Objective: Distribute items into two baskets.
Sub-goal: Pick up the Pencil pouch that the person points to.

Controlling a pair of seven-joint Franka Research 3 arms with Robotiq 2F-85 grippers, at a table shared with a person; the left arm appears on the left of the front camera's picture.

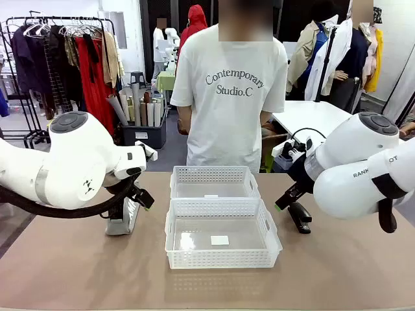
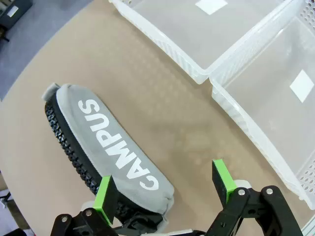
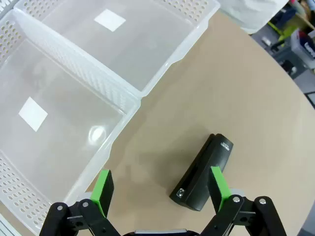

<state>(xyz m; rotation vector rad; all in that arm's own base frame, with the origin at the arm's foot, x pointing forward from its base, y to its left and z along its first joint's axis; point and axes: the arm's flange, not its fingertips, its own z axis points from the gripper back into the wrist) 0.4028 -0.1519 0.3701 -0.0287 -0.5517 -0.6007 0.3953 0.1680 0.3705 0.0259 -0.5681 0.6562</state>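
Pouch (image 1: 122,219): grey, white "CAMPUS" print, black zip. It sits on the table (image 1: 71,272) at left-centre of the front frame, left of both baskets and apart from them. In the left wrist view it runs from upper left down to bottom centre, print facing up, zip along its left edge.

Left gripper (image 2: 165,189): jaws spread wide, directly over the pouch's near end. That end sits between the green pads (image 2: 106,197), and the left pad overlaps the zip edge in the picture. Can't tell if there is contact; nothing is pinched.

Centre of the front frame: two white lattice baskets, long sides touching. The near basket (image 1: 220,258) looks wider than the far basket (image 1: 214,173). Each clear bottom carries a white label (image 1: 220,240).

Person (image 1: 227,97) in a white printed T-shirt stands at the far edge of the table, behind the far basket.

Stapler (image 1: 300,216): black, flat on the table at right-centre of the front frame, just right of the near basket and not touching it. In the right wrist view it lies diagonally at lower right.

Right gripper (image 3: 161,189): jaws spread wide, holding nothing, hovering by the stapler. The right pad overlaps the stapler's edge in the picture, and bare table shows between the fingers.
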